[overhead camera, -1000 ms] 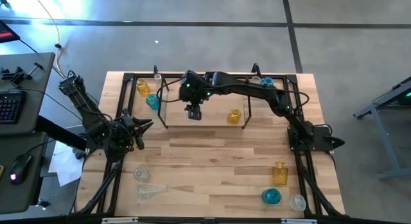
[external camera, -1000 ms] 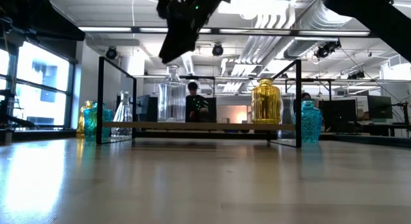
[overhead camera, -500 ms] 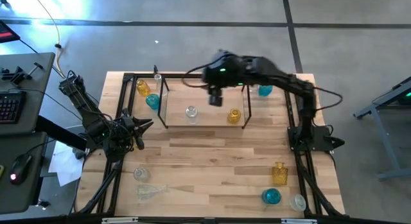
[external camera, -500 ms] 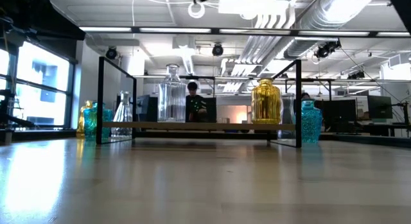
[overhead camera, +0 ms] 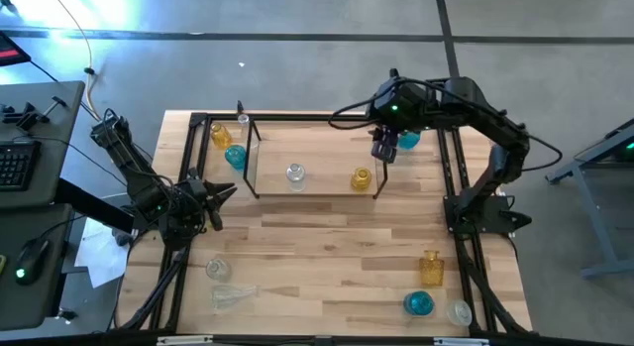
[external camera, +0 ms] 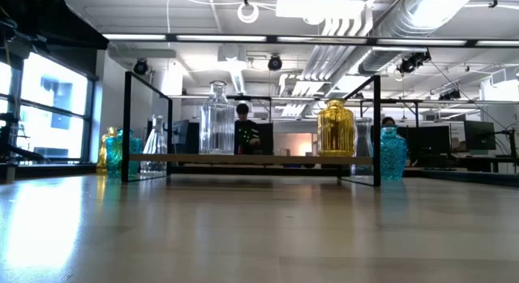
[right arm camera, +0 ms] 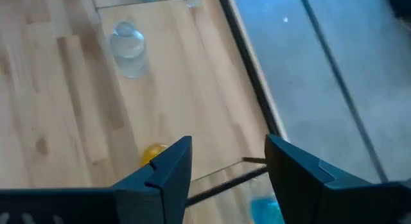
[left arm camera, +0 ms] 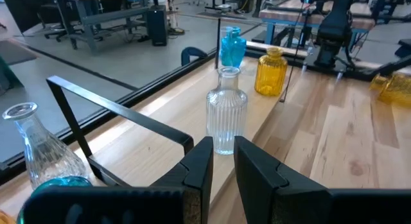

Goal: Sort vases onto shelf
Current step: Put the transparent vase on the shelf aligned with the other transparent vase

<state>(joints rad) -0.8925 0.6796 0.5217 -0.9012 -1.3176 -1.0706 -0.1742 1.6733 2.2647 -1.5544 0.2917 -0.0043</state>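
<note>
A: Where do the vases stand, and which way do they point?

B: Two are on the shelf [overhead camera: 315, 192], both upright with necks up: a clear ribbed vase [overhead camera: 295, 174] toward its left and a yellow vase [overhead camera: 362, 178] toward its right, well apart. In the low view they stand straight on the shelf floor.

A: And off the shelf?

B: A blue vase [overhead camera: 409, 140] stands just past the shelf's right end, at the far edge of the table [overhead camera: 327, 247]. A yellow one [overhead camera: 220, 136], a blue one [overhead camera: 235, 157] and a small clear one [overhead camera: 243, 120] cluster beyond the left end. Near the front left, one clear vase [overhead camera: 218, 270] is upright and another clear vase [overhead camera: 232, 296] lies on its side, long axis left to right. Front right hold a yellow bottle [overhead camera: 430, 268], a blue vase [overhead camera: 418, 304] and a clear one [overhead camera: 458, 312].

A: The grippers?

B: The right gripper [overhead camera: 384, 152] hangs high by the shelf's right end, fingers spread, holding nothing. The left gripper [overhead camera: 227, 193] waits raised at the table's left side, fingers nearly together with a slim gap, empty.

A: Free room?

B: The middle of the table in front of the shelf is bare wood, and so is the shelf floor between the two vases.
</note>
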